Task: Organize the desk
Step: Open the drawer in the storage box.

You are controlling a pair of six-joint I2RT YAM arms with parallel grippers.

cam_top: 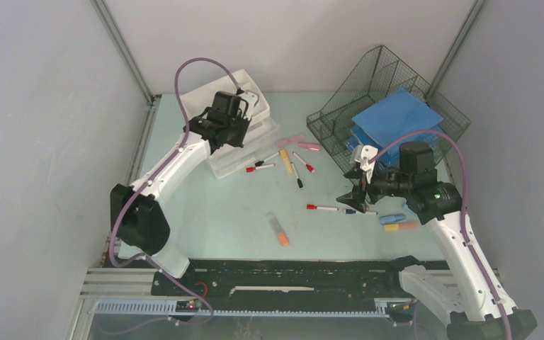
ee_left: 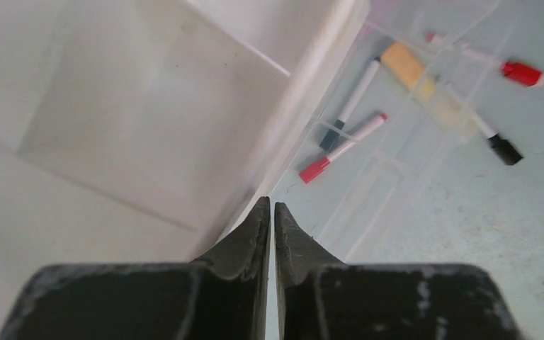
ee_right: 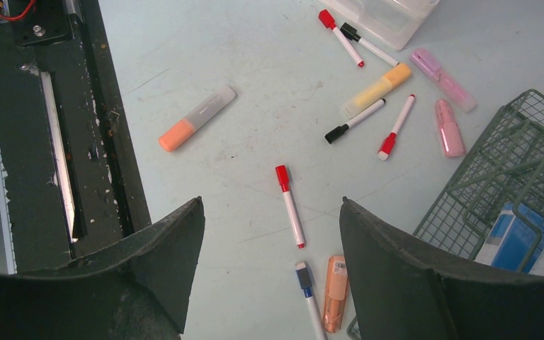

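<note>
The desk tabletop is looking slick, so the right gripper, hanging apart over the red marker, would risk rolling it away if it touched it; the left gripper is pinched together, empty.

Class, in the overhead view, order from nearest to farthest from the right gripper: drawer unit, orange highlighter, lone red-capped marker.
1. Red-capped marker, just left of the right gripper.
2. Orange highlighter, centre front.
3. Drawer unit, back left.

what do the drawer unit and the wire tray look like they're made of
Drawer unit: probably plastic, white and slightly see-through, smooth with a soft sheen. Wire tray: likely metal, thin dark wires in an open grid, apparently with a matte coating.
</note>
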